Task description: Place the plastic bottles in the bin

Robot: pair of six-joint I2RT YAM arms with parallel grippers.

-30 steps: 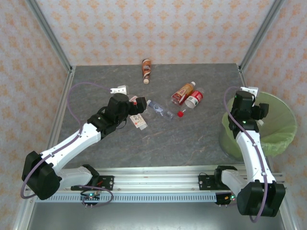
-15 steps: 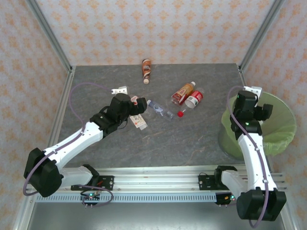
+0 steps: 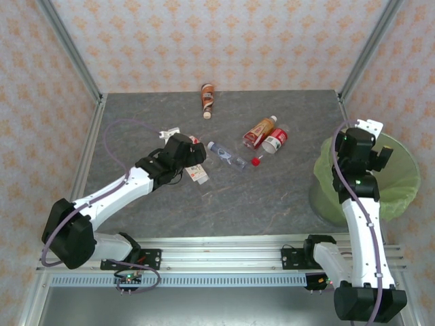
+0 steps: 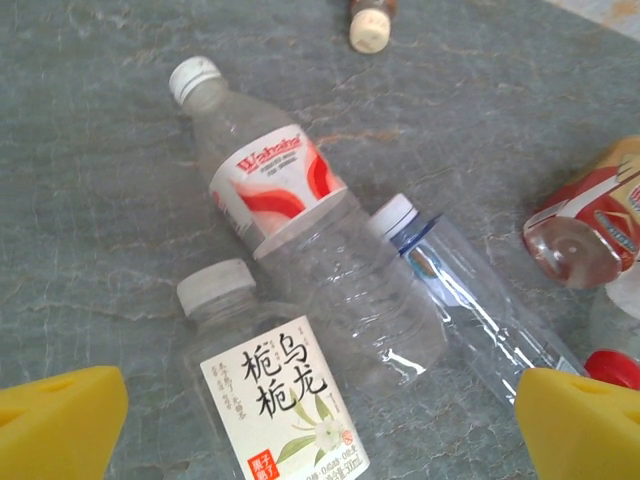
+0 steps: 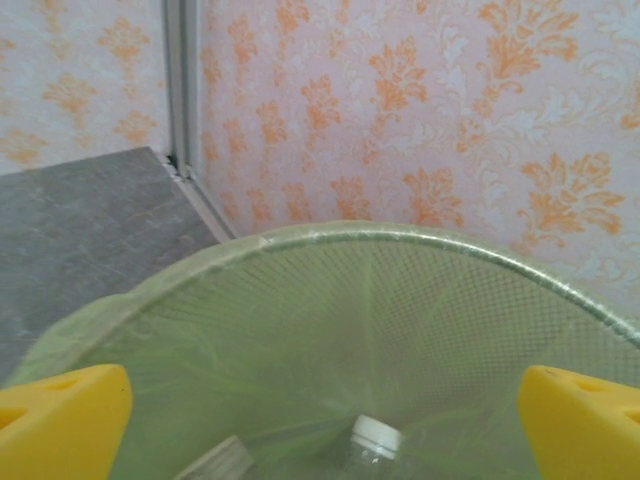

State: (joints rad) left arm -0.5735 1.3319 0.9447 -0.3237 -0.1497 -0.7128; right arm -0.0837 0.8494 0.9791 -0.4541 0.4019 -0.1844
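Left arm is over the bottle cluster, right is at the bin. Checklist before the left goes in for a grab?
1. Left jaws open and empty: ok; pads are spread wide.
2. Target lined up: ok; the white-label bottle lies between the pads, left of centre.
3. Target free of neighbours: not ok; the red-label bottle lies against it, and the blue-necked bottle is close beside.
4. Left jaws' height over the table: still well above it.
5. Right jaws empty: ok; open above the bin.
6. Bin has room: ok; a white cap shows low inside.
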